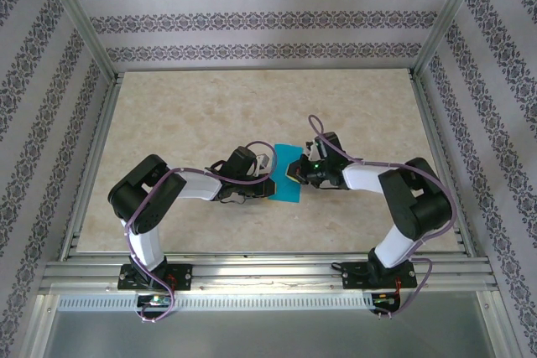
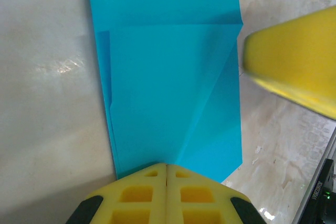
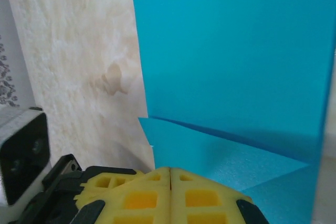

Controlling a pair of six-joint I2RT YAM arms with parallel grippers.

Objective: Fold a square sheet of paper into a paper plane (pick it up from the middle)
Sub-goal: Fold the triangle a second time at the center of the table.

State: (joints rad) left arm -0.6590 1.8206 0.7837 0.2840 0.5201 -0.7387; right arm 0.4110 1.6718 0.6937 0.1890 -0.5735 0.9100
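The square sheet of paper (image 1: 288,155) is teal-blue and lies flat mid-table, partly folded. The left wrist view shows a folded layer and a diagonal crease on the sheet (image 2: 168,77). A low flap crosses it (image 3: 236,51) in the right wrist view. My left gripper (image 1: 270,182) is shut, and its yellow tips (image 2: 166,167) rest on the paper's near edge. From the opposite side my right gripper (image 1: 294,173) is shut too, tips (image 3: 170,170) raised above the flap. One of its yellow fingers (image 2: 294,72) shows blurred beside the paper's right edge. No finished paper plane is in view.
The beige marbled table (image 1: 210,115) has free room all round the paper. Metal rails (image 1: 268,274) run along the near edge and posts stand at the corners before patterned walls. A white and black part of the other arm (image 3: 18,150) sits close at the left.
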